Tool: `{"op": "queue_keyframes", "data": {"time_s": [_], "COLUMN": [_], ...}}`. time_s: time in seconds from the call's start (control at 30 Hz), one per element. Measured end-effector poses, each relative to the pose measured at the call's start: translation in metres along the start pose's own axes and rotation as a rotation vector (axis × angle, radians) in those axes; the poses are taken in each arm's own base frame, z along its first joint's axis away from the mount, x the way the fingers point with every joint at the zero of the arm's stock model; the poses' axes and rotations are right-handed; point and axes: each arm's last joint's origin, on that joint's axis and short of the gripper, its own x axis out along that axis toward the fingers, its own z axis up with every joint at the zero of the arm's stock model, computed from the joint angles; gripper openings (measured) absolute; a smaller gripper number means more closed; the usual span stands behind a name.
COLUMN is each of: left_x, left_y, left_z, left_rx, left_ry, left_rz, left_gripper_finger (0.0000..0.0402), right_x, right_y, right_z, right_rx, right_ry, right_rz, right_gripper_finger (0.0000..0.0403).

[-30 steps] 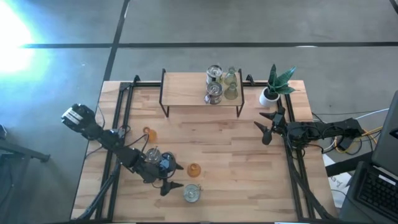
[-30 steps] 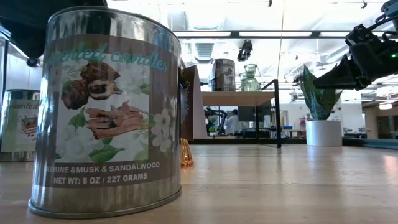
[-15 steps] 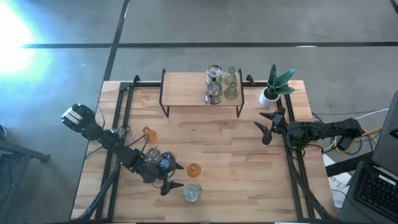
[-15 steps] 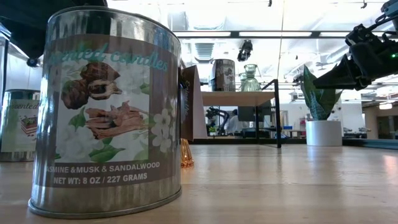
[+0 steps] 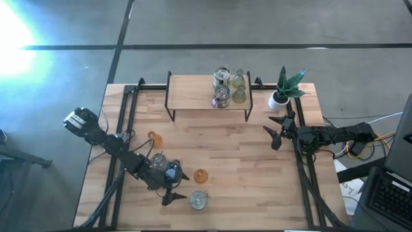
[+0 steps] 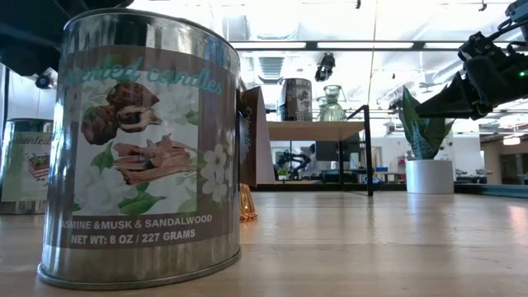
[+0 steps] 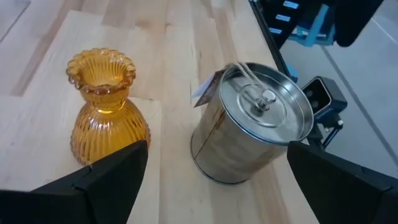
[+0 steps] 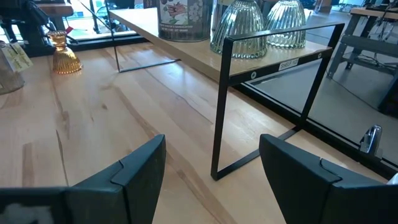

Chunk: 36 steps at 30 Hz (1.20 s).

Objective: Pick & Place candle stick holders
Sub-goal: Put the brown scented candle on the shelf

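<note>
The left gripper (image 5: 175, 185) hovers over the near left part of the table (image 5: 244, 187), fingers spread wide and holding nothing. In the left wrist view, its two dark fingers (image 7: 106, 177) frame two objects that stand between and ahead of them: an orange holder (image 7: 107, 106) and a lidded tin (image 7: 252, 121). Both stand upright, so their long axes are vertical, and they are apart from each other and from the fingers.

In the high view the orange holder (image 5: 201, 175) lies just beyond the gripper toward the table centre, and the tin (image 5: 198, 200) lies just beside it toward the near edge. A second orange holder (image 5: 153, 137) and another tin (image 5: 158, 159) stand near the left arm. The left arm is clearly the nearer arm to all four.

The shelf (image 5: 193, 93) at the far edge carries two tins (image 5: 221, 87) and two pale green holders (image 5: 239, 87).

The right gripper (image 5: 275, 127) waits near the potted plant (image 5: 283, 90), fingers spread and empty, well apart from the loose holders.

Judgement: the next move requires the left gripper to advance toward the lidded tin and centre its fingers on the body.
</note>
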Motion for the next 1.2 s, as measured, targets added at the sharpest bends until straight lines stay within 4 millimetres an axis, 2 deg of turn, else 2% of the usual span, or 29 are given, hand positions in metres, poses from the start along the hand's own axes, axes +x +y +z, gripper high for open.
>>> {"op": "queue_keyframes", "data": {"time_s": [0.23, 0.4, 0.57, 0.8, 1.0, 1.2], "left_x": [0.001, 0.014, 0.03, 0.048, 0.056, 0.058], "left_y": [-0.003, -0.003, -0.004, -0.005, -0.005, -0.008], "left_z": [-0.003, -0.015, -0.023, -0.033, -0.037, -0.03], "left_rx": [0.044, 0.074, 0.138, 0.136, 0.068, 0.127], "left_ry": [0.043, 0.106, 0.069, -0.009, -0.039, -0.087], "left_rz": [-0.077, -0.124, -0.161, -0.203, -0.224, -0.203], "left_gripper_finger": [0.039, 0.039, 0.039, 0.039, 0.039, 0.039], "right_x": [0.0, 0.0, 0.0, 0.0, 0.0, 0.0], "right_y": [0.0, 0.0, 0.0, 0.0, 0.0, 0.0], "right_z": [0.0, 0.0, 0.0, 0.0, 0.0, 0.0], "right_rx": [0.0, 0.0, 0.0, 0.0, 0.0, 0.0], "right_ry": [0.0, 0.0, 0.0, 0.0, 0.0, 0.0], "right_rz": [0.0, 0.0, 0.0, 0.0, 0.0, 0.0], "right_gripper_finger": [0.0251, 0.0251, 0.0251, 0.0251, 0.0251, 0.0251]}}
